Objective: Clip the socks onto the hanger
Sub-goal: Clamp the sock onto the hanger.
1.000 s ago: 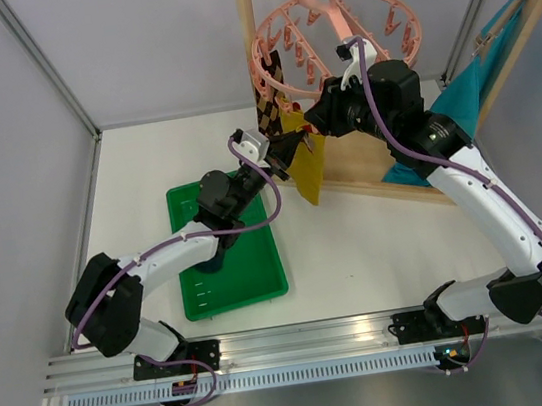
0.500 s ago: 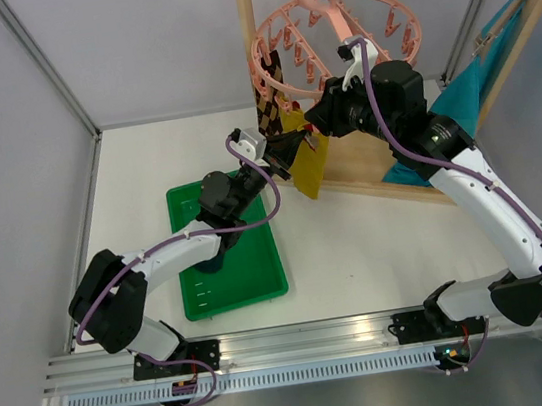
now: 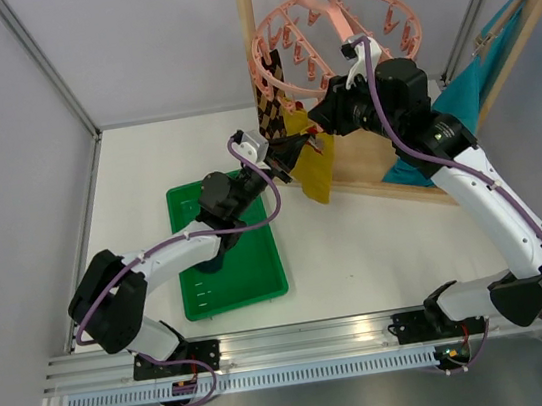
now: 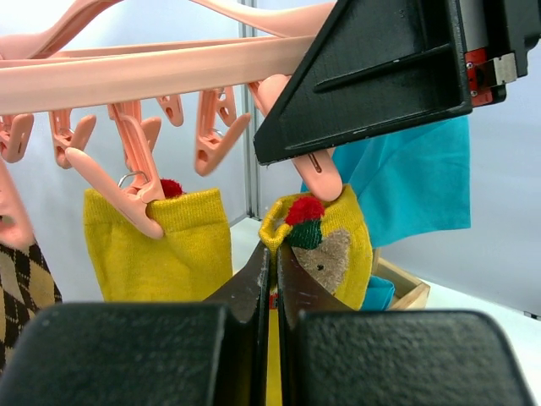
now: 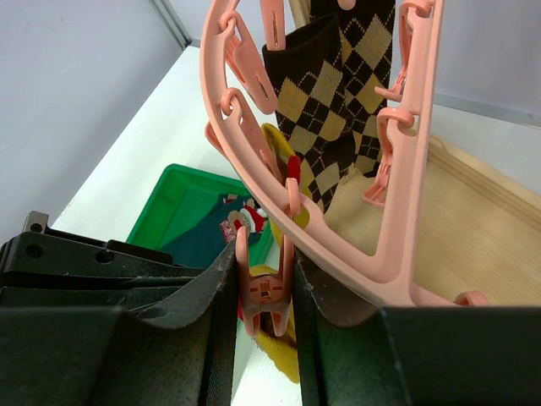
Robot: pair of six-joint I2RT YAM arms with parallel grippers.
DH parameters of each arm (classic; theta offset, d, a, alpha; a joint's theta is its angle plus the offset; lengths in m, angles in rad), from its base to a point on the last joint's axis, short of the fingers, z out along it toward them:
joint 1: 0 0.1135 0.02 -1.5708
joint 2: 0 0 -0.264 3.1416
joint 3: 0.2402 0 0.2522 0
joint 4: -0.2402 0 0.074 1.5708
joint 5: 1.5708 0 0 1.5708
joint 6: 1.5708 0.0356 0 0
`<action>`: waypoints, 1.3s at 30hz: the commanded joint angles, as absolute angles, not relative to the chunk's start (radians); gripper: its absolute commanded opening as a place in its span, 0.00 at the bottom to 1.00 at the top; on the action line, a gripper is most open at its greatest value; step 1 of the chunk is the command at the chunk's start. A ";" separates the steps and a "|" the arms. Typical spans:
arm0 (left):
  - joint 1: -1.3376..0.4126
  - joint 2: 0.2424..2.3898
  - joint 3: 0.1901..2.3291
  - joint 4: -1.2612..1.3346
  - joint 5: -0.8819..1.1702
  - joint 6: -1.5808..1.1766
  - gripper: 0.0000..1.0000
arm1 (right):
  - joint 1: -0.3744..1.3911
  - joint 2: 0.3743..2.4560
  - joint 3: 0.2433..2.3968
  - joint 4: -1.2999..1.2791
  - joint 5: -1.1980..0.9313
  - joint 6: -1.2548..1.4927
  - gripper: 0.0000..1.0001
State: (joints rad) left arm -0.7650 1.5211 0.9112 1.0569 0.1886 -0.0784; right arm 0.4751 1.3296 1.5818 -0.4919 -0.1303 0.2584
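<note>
While right jaws squeeze clip [image 5: 265, 296], left jaws pinch yellow sock [image 3: 315, 171], arm [image 3: 171, 247] outstretched

I see the left arm [image 3: 163, 261] and the right arm [image 3: 501, 211] in white shells on the long links, black housings at the joints, a purple cable [image 3: 271, 191] looping along each. Black base plates [image 3: 184, 358] bolt them to the aluminium rail [image 3: 299, 333]. Farthest from that rail, the left gripper [image 3: 294, 149] and the right gripper [image 3: 315, 122] are matt black and angular; the right one carries a small red tag [image 4: 478, 71].
</note>
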 commanded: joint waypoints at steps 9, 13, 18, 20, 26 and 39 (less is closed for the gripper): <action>-0.758 1.488 0.913 1.095 0.236 -0.106 0.02 | 0.456 1.319 1.635 -0.410 -0.153 0.239 0.00; -0.758 1.485 0.913 1.092 0.244 -0.106 0.02 | 0.454 1.319 1.632 -0.405 -0.156 0.239 0.00; -0.756 1.482 0.910 1.088 0.245 -0.107 0.02 | 0.448 1.322 1.641 -0.397 -0.161 0.241 0.00; -0.756 1.482 0.911 1.086 0.247 -0.107 0.02 | 0.449 1.324 1.643 -0.402 -0.163 0.241 0.00; -0.755 1.479 0.910 1.086 0.252 -0.109 0.02 | 0.442 1.327 1.637 -0.391 -0.169 0.241 0.00; -0.744 1.474 0.911 1.095 0.262 -0.123 0.02 | 0.423 1.332 1.621 -0.377 -0.195 0.247 0.00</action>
